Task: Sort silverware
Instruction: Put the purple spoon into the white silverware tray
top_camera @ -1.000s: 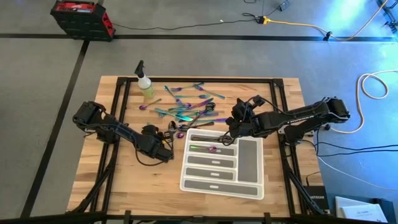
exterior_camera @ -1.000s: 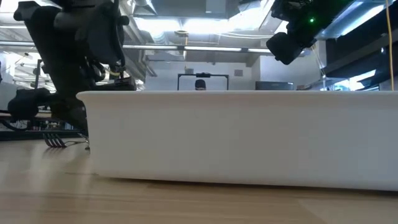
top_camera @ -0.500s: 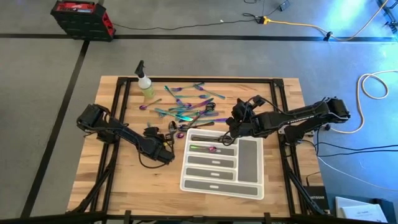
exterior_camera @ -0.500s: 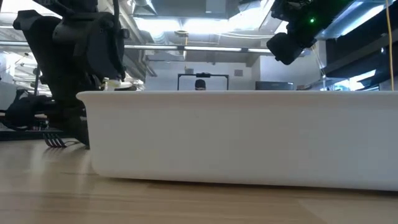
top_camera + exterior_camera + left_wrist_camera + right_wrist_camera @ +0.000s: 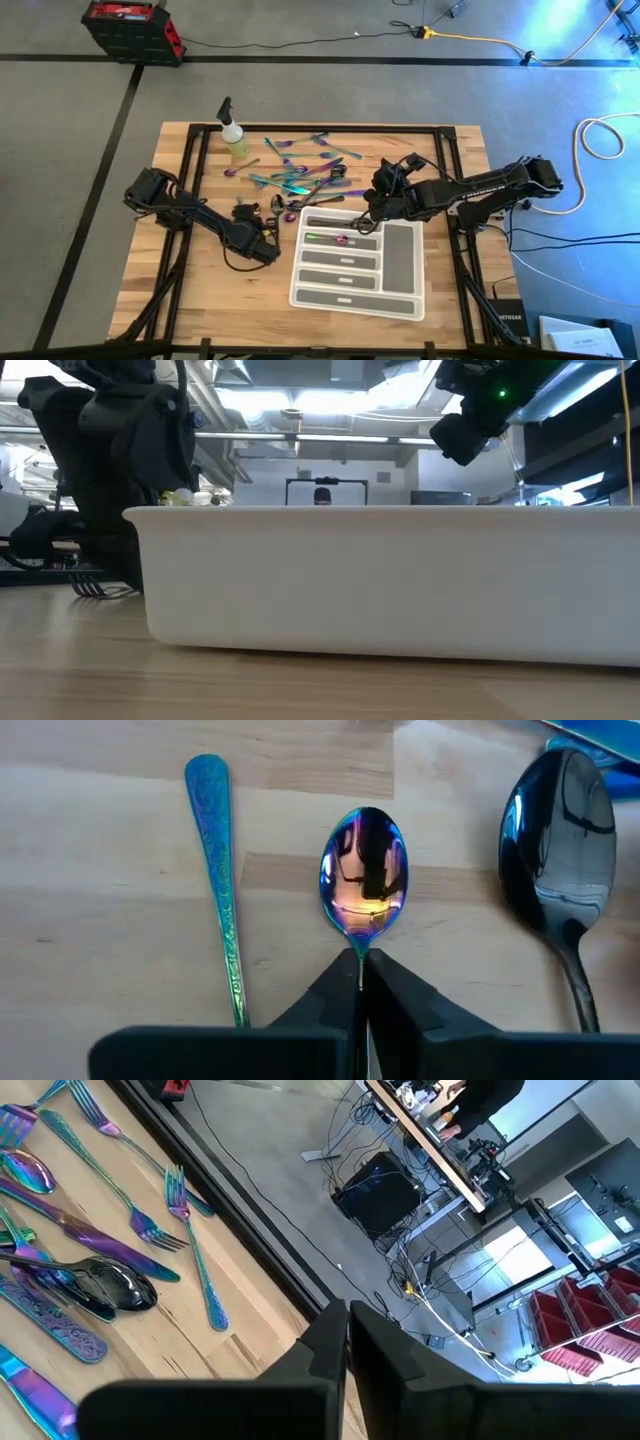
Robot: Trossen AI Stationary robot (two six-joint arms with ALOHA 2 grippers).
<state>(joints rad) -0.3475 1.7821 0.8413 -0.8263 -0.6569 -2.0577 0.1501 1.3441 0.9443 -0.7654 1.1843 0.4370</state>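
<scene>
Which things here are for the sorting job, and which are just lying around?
For the job: silverware, including the spoon the left gripper pinches; tray; right gripper.
Lying around: spray bottle, red case, cables.

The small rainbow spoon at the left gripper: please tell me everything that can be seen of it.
The small rainbow spoon is shiny metal, its oval bowl glowing purple, blue and orange and mirroring the gripper above. It lies flat on the wooden table, bowl up. The left gripper is shut on its thin neck, so the handle is hidden between the fingers. On one side lies a teal patterned handle, on the other a black spoon; both lie apart from it.
</scene>
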